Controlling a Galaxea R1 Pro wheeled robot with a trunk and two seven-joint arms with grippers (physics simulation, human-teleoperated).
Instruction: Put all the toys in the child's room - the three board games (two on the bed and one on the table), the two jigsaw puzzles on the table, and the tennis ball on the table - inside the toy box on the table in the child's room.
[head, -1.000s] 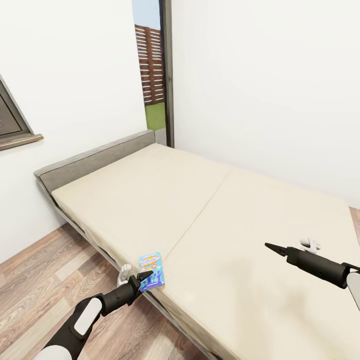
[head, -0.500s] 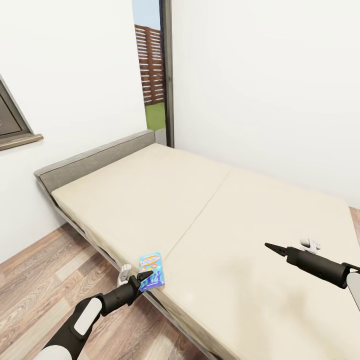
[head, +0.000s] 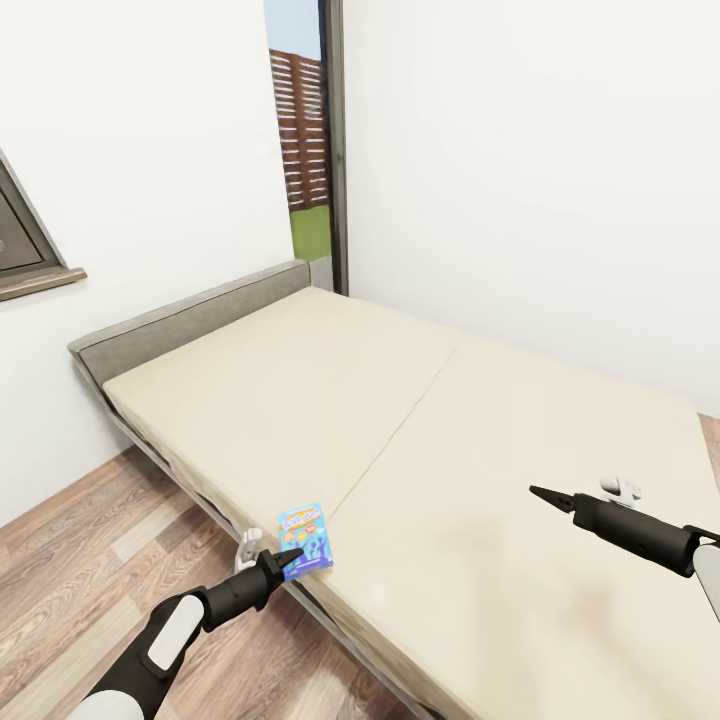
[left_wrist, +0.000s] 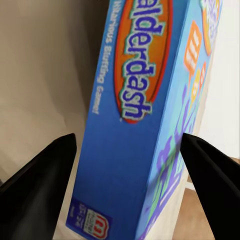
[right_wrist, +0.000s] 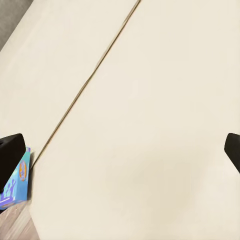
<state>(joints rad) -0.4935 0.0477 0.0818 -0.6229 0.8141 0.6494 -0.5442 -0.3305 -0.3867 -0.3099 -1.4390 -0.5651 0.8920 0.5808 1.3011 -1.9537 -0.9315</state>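
Note:
A small blue board game printed "Balderdash" lies flat at the near edge of the bed, on its cream mattress. My left gripper is at the box's near end. In the left wrist view the box sits between the two black fingers, which stand apart on either side of it, and this gripper has closed on it. My right gripper hovers open over the mattress to the right, with nothing in it. From the right wrist camera the blue box shows at the mattress edge, beside the open gripper.
The grey padded headboard stands at the bed's far left end against a white wall. A window frame juts from the left wall. A narrow glazed opening is in the corner. Wooden floor runs along the bed's near side.
My left gripper has closed on the blue box's near end. The right arm and the camera have stayed still.

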